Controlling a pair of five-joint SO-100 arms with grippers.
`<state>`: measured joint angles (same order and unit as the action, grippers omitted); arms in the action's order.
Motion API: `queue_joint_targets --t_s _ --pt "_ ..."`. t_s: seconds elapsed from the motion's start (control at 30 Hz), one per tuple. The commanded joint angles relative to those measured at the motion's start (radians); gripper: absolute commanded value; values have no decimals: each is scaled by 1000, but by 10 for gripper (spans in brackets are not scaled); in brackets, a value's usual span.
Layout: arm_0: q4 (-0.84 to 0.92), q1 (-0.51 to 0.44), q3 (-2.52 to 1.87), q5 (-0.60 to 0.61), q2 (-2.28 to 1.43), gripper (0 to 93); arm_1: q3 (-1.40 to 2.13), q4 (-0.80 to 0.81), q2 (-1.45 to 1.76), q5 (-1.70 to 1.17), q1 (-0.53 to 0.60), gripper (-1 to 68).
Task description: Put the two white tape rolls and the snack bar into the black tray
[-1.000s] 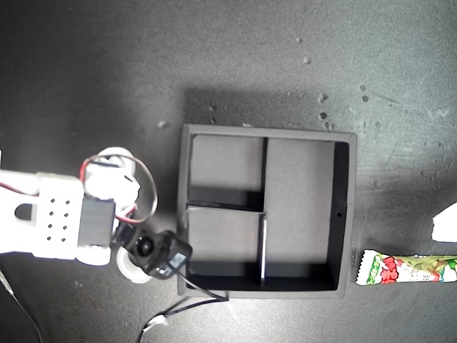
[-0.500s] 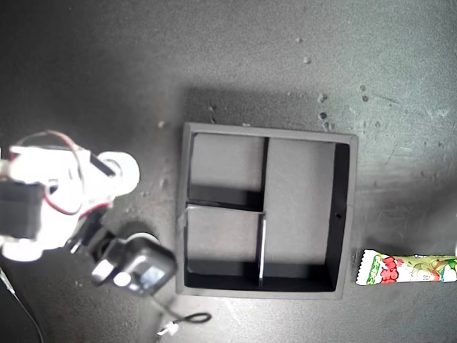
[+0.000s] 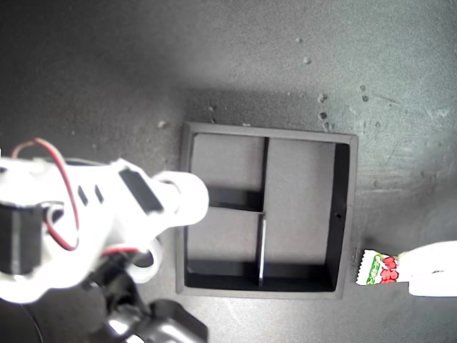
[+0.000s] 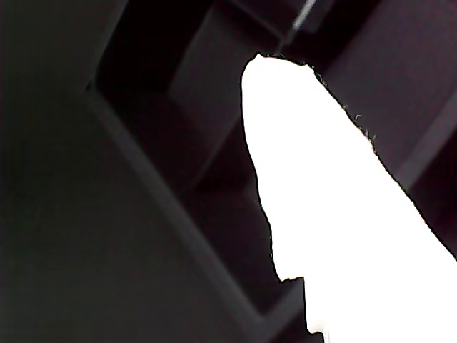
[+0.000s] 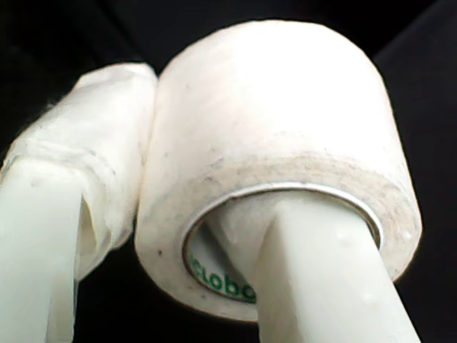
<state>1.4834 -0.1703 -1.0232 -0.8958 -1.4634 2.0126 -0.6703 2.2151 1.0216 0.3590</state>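
Note:
A white tape roll [image 5: 285,121] fills the second wrist view. My second gripper [image 5: 207,186] is shut on it, one finger through its hole and a padded finger [image 5: 100,143] on its outer wall. In the exterior view this arm [image 3: 107,214] looms large at the left, its white rounded end beside the black tray's [image 3: 345,214] left wall. A white ring [image 3: 148,259] shows under the arm; I cannot tell which roll it is. My first gripper [image 3: 428,270] lies over the snack bar [image 3: 378,269], right of the tray. Its finger [image 4: 321,200] glares white before the tray [image 4: 157,164].
The tray stands on a dark matte table [image 3: 250,57] with small pale crumbs behind it. A black wrist camera [image 3: 161,330] hangs at the exterior view's bottom edge. A red wire [image 3: 68,214] loops along the second arm.
The second arm has risen and swung right to the tray's left wall. The first arm has come in from the exterior view's right and now covers most of the snack bar.

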Motion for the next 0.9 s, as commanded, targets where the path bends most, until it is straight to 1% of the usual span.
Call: queue_joint_targets --t_s 0.0,0.07,0.1,0.13,0.33,0.57,0.73,0.87 --pt "137 -48 462 25 249 0 97 66 -14 434 71 238" --pt "278 -72 836 26 480 0 190 124 -14 558 118 261" --pt "347 -80 1052 17 609 0 216 129 -14 612 144 268" --pt "353 -89 1117 17 661 0 239 129 -14 661 173 272" --pt "350 -115 1063 -35 738 0 311 97 -21 917 299 276" --pt "350 -126 948 -84 758 0 364 86 -103 1209 403 276" --pt "350 -109 916 -94 798 0 440 86 -114 1250 422 276" --pt "350 -107 922 -100 838 0 492 146 -115 1186 387 273"
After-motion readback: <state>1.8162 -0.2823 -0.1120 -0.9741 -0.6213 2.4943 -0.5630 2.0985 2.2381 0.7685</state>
